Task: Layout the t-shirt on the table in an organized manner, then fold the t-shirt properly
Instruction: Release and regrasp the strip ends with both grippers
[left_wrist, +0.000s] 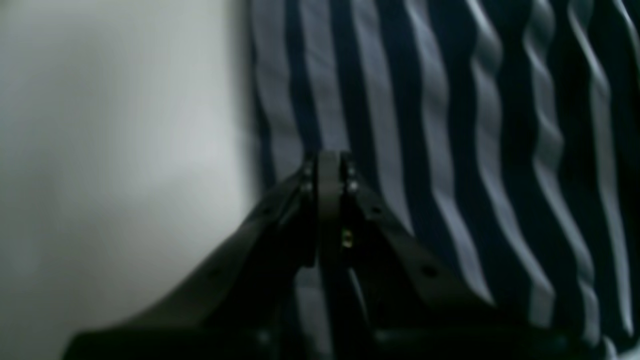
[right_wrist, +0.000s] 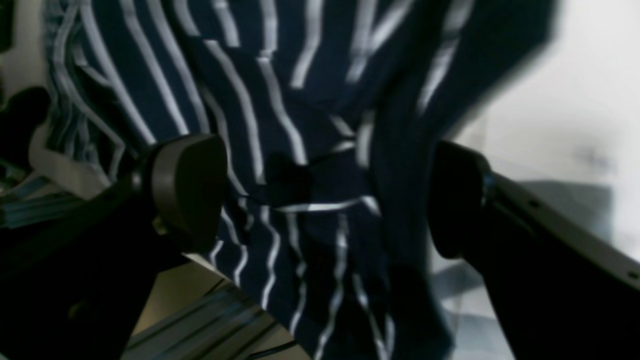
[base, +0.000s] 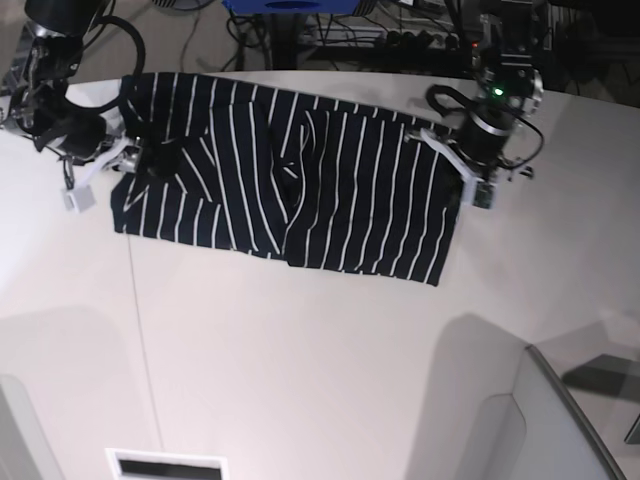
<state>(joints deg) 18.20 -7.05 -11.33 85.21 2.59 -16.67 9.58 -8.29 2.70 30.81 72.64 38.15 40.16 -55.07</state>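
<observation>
Shirt: the t-shirt (base: 300, 190) is seen spread across the far part of the table (base: 300, 370), roughly flat, with a raised crease near its middle and its outline uneven.
Long axis: the shirt's length is laid across the base view from side to side, dipping slightly toward the left-arm end; the stripes are seen running across that axis. Which end carries the neck cannot be told.
Left gripper (left_wrist: 328, 165): the jaws are seen clenched together just inside the shirt's edge, beside bare table; whether cloth is pinched between them cannot be told.
Right gripper (right_wrist: 325, 195): the jaws are spread wide, with rumpled striped cloth lying between the two pads (right_wrist: 187, 185) and nothing grasped.
Step in hand: the laying-out stage is judged to be under way, with folding not yet begun.
Next move: a fresh hold on the bunched end at the right gripper is judged to be called for, followed by an outward pull so that the middle crease is drawn flat.
</observation>
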